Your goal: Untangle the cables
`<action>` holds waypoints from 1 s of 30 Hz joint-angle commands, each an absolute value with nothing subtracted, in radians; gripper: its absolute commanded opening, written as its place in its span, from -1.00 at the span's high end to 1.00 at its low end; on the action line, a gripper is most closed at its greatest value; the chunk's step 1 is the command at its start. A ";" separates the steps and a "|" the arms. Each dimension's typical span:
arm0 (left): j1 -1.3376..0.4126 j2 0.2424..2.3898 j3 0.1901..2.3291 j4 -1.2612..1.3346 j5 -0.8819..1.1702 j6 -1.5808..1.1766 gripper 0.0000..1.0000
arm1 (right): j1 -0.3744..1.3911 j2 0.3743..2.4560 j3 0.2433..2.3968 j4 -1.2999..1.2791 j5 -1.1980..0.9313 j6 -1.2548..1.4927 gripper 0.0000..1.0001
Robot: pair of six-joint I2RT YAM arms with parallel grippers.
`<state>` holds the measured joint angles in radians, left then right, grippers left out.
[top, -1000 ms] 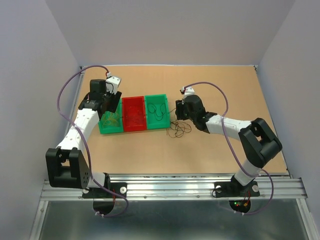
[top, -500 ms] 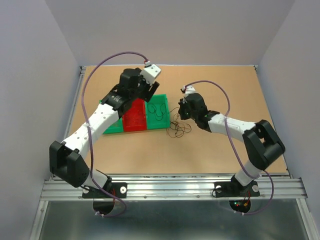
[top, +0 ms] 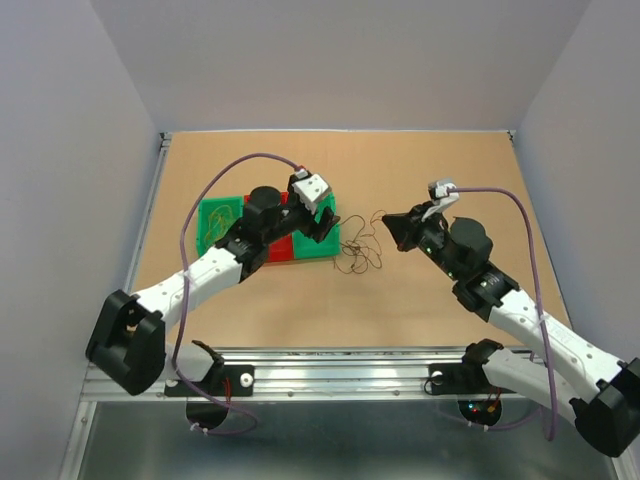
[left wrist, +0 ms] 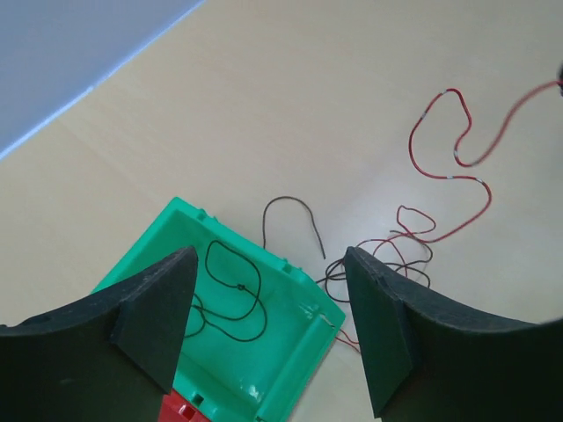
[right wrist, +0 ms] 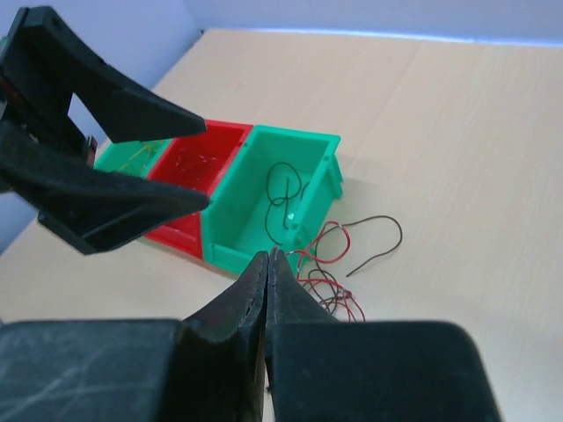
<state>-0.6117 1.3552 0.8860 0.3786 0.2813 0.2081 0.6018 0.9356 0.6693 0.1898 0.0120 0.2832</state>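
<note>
Jaws, left gripper point(left wrist: 268, 294): wide apart, over green bin point(left wrist: 264, 365).
Jaws, right gripper point(right wrist: 266, 264): pinching a red strand of the cables point(left wrist: 391, 259).

The cables point(top: 358, 254) lie on the table point(top: 450, 160), just right of three bins point(top: 205, 240).

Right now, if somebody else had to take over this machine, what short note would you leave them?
Left gripper: open, empty, hovering over the right-hand green plastic bin.
Right gripper: shut, apparently pinching a thin red wire leading from the loose tangle of thin red and dark wires.
Cables: that tangle lies on the brown tabletop beside that bin.
Done: a dark wire sits in that bin; wires also show in the red plastic bin and the far green plastic bin.
Left: separate the tangle.
</note>
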 commanded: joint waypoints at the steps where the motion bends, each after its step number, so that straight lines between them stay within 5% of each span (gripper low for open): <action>1: -0.617 1.197 0.793 0.609 0.448 0.233 -0.66 | 0.603 0.838 0.612 0.291 -0.047 0.331 0.99; 7: -0.653 1.267 0.770 0.644 0.603 0.314 -0.67 | 0.603 0.792 0.583 0.339 -0.049 0.359 0.99; 18: -0.782 1.485 0.775 0.745 0.465 0.426 -0.51 | 0.603 0.813 0.571 0.382 -0.035 0.353 0.99; 21: -0.798 1.534 0.816 0.747 0.457 0.417 -0.28 | 0.603 0.828 0.572 0.391 -0.034 0.353 0.99; 25: -0.808 1.545 0.838 0.742 0.407 0.407 0.65 | 0.601 0.847 0.575 0.390 -0.026 0.348 0.99; 28: -0.808 1.516 0.828 0.744 0.377 0.403 1.00 | 0.601 0.845 0.572 0.388 -0.006 0.347 0.99; 30: -0.810 1.488 0.816 0.739 0.385 0.400 1.00 | 0.603 0.848 0.572 0.385 0.023 0.339 0.99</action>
<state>-0.8036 1.5597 0.7902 0.6781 0.4046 0.4030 0.6018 0.8524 0.5892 0.3233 -0.0269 0.3481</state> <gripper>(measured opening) 0.025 0.012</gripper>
